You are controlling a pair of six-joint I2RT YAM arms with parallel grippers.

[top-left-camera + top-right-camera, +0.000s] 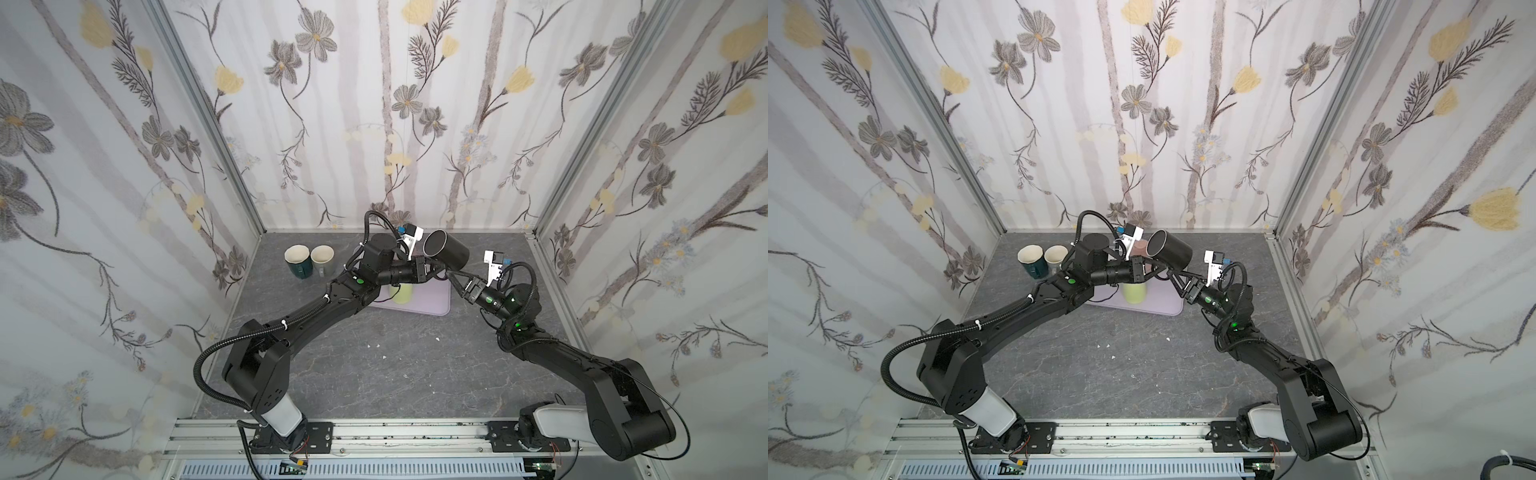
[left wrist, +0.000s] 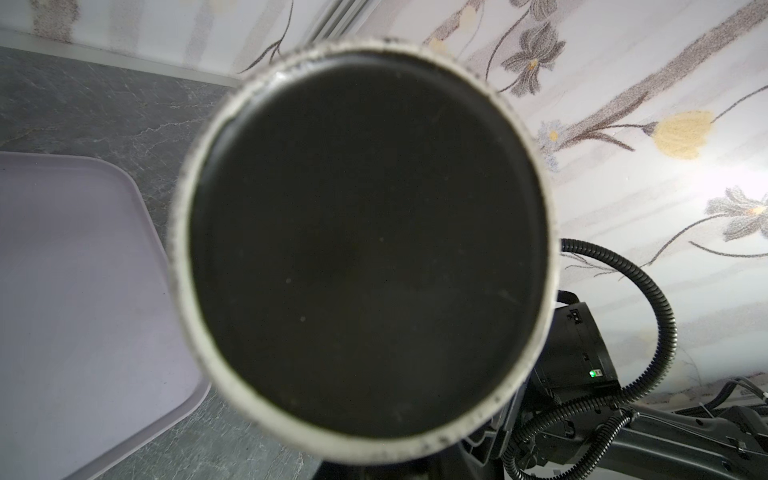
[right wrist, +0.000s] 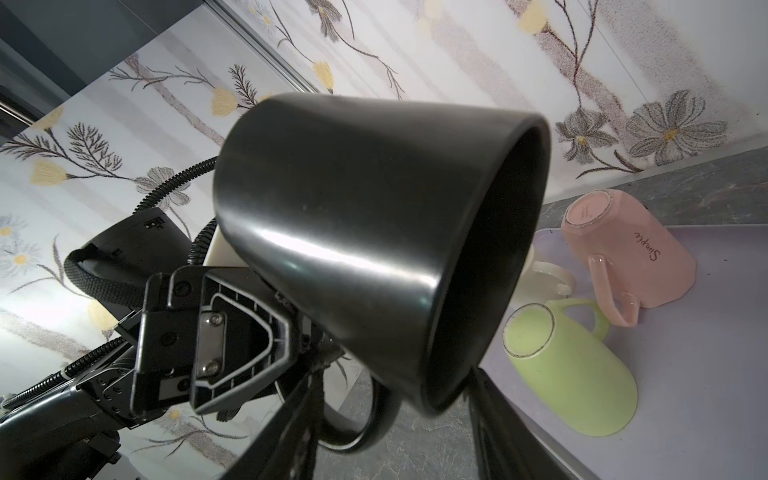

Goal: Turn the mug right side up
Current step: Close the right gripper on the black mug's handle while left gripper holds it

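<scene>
The black mug (image 1: 451, 249) (image 1: 1173, 249) hangs on its side above the table, its mouth turned to the right. In the left wrist view only its base (image 2: 365, 249) with a pale ring shows, and the left jaws are hidden behind it. My left gripper (image 1: 436, 270) (image 1: 1158, 269) (image 3: 309, 353) is shut on the mug's handle side, below the body. My right gripper (image 1: 453, 276) (image 3: 390, 424) reaches in from the right. Its two fingers stand apart on either side of the handle (image 3: 374, 432) and the lower rim.
Under the mug lies a lilac tray (image 1: 440, 299) (image 3: 706, 332). On it stand upside down a green mug (image 1: 402, 295) (image 3: 573, 374), a pink mug (image 3: 631, 249) and a cream mug (image 3: 544, 274). Two upright mugs (image 1: 298, 259) (image 1: 323, 257) stand at the back left.
</scene>
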